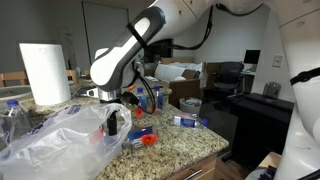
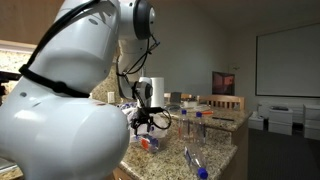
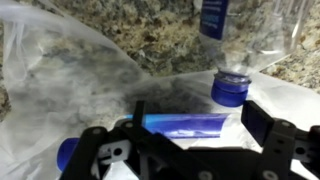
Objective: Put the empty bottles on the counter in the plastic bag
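On the bench (image 1: 185,150), in an exterior view: plastic bag (image 1: 50,135) at left, paper towel roll (image 1: 45,72) behind it; fallen bottle (image 1: 143,137) beside the bag's mouth, second bottle (image 1: 188,121) farther right, upright bottles (image 1: 152,97) behind.

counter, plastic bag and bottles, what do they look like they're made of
The counter looks like polished stone, probably granite, given its speckled beige-brown grain. The plastic bag looks like thin translucent film, crinkled and slightly glossy. In the wrist view, the bottle looks like thin clear plastic with a see-through wall, a blue label and a blue cap.

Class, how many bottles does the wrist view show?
2: one bottle at the gripper over the plastic bag; a second bottle on the counter. Others may be hidden.
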Motion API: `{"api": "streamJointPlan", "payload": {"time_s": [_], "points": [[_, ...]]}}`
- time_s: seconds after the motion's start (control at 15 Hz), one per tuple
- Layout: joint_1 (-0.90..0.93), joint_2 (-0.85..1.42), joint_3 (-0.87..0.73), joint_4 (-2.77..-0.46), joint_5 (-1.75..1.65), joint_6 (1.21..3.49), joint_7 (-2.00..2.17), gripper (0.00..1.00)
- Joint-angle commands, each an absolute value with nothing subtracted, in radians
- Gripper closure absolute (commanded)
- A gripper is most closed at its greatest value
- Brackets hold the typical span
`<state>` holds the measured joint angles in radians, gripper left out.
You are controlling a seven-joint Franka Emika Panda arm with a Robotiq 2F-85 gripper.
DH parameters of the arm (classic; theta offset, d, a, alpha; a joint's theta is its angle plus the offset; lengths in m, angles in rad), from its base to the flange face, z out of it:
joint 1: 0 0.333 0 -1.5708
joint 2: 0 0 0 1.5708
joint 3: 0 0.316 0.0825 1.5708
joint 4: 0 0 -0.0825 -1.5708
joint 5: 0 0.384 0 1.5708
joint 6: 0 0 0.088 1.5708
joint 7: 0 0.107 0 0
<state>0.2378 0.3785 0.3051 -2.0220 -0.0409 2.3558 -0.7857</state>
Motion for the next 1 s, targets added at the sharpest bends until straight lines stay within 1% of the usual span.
{"api": "streamJointPlan", "payload": {"time_s": [0.0,0.13,0.2,0.33,0.4,0.53,0.6,0.73,0.8,0.87,0.93], "points": [[0.245,0.384,0.298,-2.012,-0.087,2.333,-0.735,0.04],[0.242,0.378,0.298,-2.019,-0.097,2.326,-0.742,0.06],[0.242,0.376,0.297,-2.02,-0.102,2.319,-0.741,0.1],[0.239,0.369,0.297,-2.025,-0.108,2.31,-0.748,0.12],[0.238,0.367,0.297,-2.027,-0.112,2.304,-0.75,0.2],[0.237,0.361,0.296,-2.032,-0.117,2.291,-0.751,0.13],[0.236,0.358,0.296,-2.035,-0.118,2.287,-0.753,0.16],[0.236,0.352,0.295,-2.041,-0.119,2.28,-0.753,0.13],[0.236,0.349,0.296,-2.043,-0.12,2.275,-0.755,0.16],[0.237,0.348,0.295,-2.045,-0.121,2.27,-0.752,0.38],[0.237,0.347,0.295,-2.046,-0.121,2.262,-0.751,0.4]]}}
